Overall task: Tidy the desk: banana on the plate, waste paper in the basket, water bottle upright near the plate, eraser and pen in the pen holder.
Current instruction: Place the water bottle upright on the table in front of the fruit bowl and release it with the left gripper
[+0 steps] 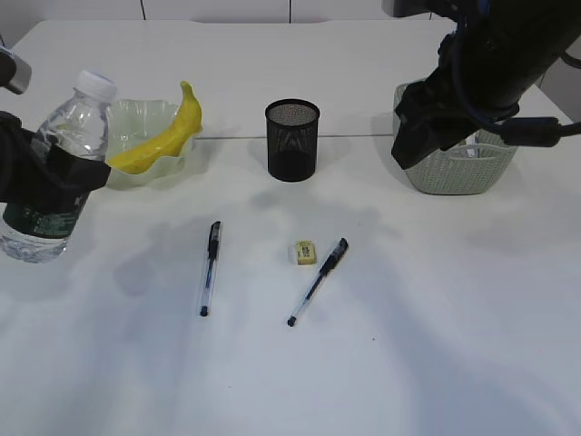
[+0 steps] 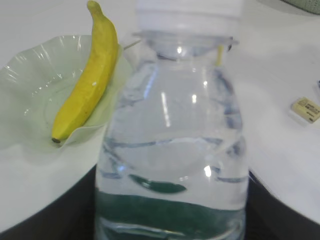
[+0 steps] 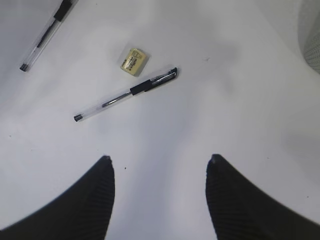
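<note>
At desk's left edge, L fingers (image 1: 54, 168) round tilted bottle (image 1: 56, 173) held in air; R fingers (image 3: 159, 165) wide, empty.

white desk (image 1: 436, 363) | pale wall panels (image 1: 218, 9) behind far edge

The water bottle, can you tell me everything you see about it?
The water bottle is clear plastic with a white cap and a dark green label low on its body. It holds clear water. It is held tilted in the air above the table's left edge, just left of the plate holding the banana. The left hand is shut around its middle.
</note>
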Robot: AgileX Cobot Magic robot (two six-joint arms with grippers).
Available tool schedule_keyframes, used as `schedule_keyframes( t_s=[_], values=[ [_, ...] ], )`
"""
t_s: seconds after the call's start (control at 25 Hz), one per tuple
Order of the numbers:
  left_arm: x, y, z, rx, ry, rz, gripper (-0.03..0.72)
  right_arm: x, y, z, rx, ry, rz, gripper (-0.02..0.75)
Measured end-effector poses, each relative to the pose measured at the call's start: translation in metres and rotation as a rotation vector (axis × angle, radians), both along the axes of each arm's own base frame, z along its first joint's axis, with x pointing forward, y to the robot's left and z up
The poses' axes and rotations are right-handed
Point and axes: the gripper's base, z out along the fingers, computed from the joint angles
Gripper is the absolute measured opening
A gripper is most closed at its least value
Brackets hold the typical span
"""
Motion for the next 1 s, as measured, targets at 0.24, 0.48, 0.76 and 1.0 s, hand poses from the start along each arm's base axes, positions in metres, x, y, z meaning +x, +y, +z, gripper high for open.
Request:
schedule_keyframes(
  t_s=[0.24, 0.48, 0.76, 1.0],
  values=[
    [0.006, -0.002, -0.017, 0.051, 0.041, -0.043, 0.435, 0.0, -0.001, 0.0, -0.006, -0.002, 0.001, 0.429],
    [0.01, -0.005, -0.028, 0.095, 0.054, -0.098, 0.435, 0.0, -0.001, 0.0, -0.008, -0.003, 0.001, 0.428],
    [0.016, -0.006, -0.048, 0.148, 0.102, -0.141, 0.435, 0.0, -0.001, 0.0, -0.01, -0.004, 0.006, 0.428],
    [0.019, -0.007, -0.053, 0.155, 0.111, -0.15, 0.435, 0.0, -0.001, -0.001, -0.014, -0.007, 0.015, 0.428]
  ],
)
